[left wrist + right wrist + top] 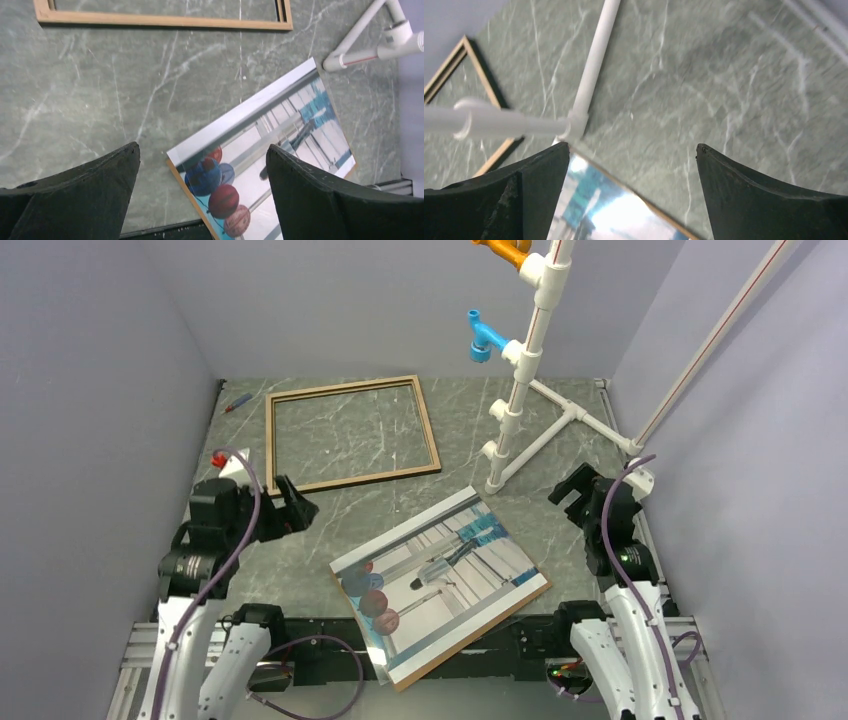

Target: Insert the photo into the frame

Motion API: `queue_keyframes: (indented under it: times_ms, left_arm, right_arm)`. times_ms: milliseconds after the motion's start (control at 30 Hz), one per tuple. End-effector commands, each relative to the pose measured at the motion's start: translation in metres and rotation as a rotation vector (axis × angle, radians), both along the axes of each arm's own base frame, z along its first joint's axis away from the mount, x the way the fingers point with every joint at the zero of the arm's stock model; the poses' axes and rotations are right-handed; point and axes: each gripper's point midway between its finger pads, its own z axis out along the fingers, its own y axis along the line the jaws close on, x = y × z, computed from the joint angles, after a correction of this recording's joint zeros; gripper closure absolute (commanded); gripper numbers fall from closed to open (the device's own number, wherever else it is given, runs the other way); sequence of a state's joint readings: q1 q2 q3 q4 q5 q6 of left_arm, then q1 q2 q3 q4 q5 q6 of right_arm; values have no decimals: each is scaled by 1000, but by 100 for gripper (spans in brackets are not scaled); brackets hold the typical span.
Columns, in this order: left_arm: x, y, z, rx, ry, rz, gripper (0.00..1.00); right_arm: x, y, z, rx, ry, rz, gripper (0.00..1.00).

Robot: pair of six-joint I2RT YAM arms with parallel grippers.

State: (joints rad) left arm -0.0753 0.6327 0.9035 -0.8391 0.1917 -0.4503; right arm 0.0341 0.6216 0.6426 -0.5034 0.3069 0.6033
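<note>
We are looking down on a grey-green marbled table (340, 505), which is taking up most of the floor between pale walls. A white pipe stand (520, 390) is rising from the far right part of it, with its feet spreading toward the right wall. The photo (440, 570) is lying face up and turned at an angle in the near middle of the table, between the two arms. Its near corner is reaching past the table's near edge, and its far corner is pointing at the foot of the stand. We are seeing red and blue balls at its left end and a pale corridor across the rest. A thin brown board edge (487, 628) is showing under its near right side. The frame (355, 479) is lying flat at the far left with its light wood face up, well apart from the photo, and the table is showing through it. The left gripper (297, 502) is hovering just beside the frame's near left corner, its jaws standing wide apart and holding nothing. The right gripper (572, 488) is hanging near the right wall, its jaws also spread wide and empty. A blue fitting (483, 338) and an orange fitting (503, 250) are sticking out from the stand's upright. A small red and blue pen (238, 401) is lying at the far left edge.
</note>
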Motion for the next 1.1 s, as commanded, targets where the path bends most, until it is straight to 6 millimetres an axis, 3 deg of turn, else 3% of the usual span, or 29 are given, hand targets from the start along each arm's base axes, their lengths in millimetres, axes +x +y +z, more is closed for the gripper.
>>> queue_keyframes:
  times_ms: [0, 200, 600, 800, 1067]
  left_arm:
    - [-25, -10, 1, -73, -16, -25, 1]
    - [-30, -16, -5, -102, -37, -56, 1]
    - [-24, -39, -42, -102, 143, -250, 1]
    - [-21, -36, -61, -66, 232, -273, 1]
    - [-5, -41, -68, -76, 228, -298, 1]
  right_arm:
    - [-25, 31, -4, 127, 90, 120, 0]
    - [-30, 65, -2, 231, 128, 280, 0]
    - [-47, 79, -14, 306, 197, 329, 0]
    - [-54, 86, -22, 334, 225, 352, 0]
    - [-52, 91, -35, 349, 271, 378, 0]
